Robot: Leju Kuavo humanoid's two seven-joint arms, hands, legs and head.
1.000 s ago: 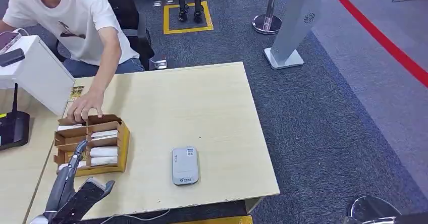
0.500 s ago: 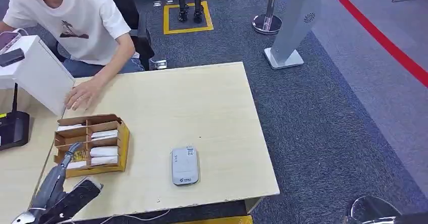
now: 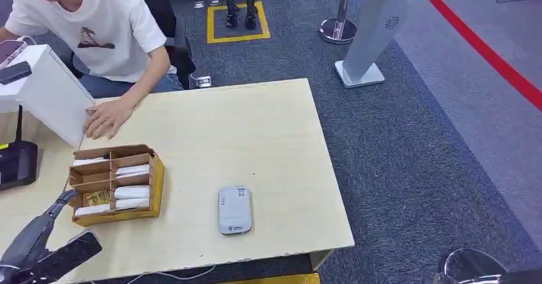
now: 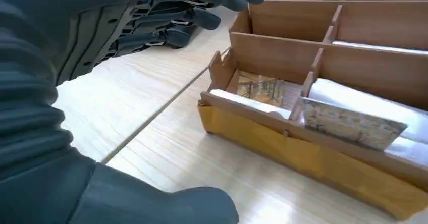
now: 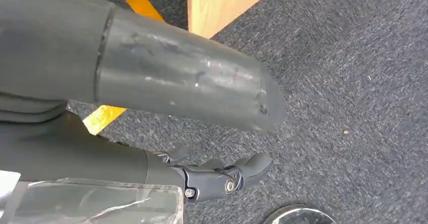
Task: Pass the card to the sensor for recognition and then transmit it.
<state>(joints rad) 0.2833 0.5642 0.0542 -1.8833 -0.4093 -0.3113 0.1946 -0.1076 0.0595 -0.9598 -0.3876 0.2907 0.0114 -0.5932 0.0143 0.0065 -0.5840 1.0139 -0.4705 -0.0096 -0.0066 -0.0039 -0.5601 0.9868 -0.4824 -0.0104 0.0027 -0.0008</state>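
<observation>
the left hand (image 3: 45,249) has drawn back from the card box (image 3: 115,183) toward the tabletop (image 3: 268,137) edge, fingers apart and holding nothing, so no card is picked yet. the cards (image 3: 131,192) lie in the box's compartments, the sensor (image 3: 234,210) well apart. the person's hand (image 3: 105,118) has left the box. the right hand (image 5: 222,176) hangs over carpet, fingers open and extended, empty. the sensor's label is too small to read.

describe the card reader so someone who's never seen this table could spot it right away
Start at the pale wooden table that takes up the middle of the head view. Near its front edge, to the right of the brown divided card box, lies the sensor, alone on bare wood. It is a flat grey rounded rectangle with a small label on top, unlike the open cardboard box with its white cards.
</observation>
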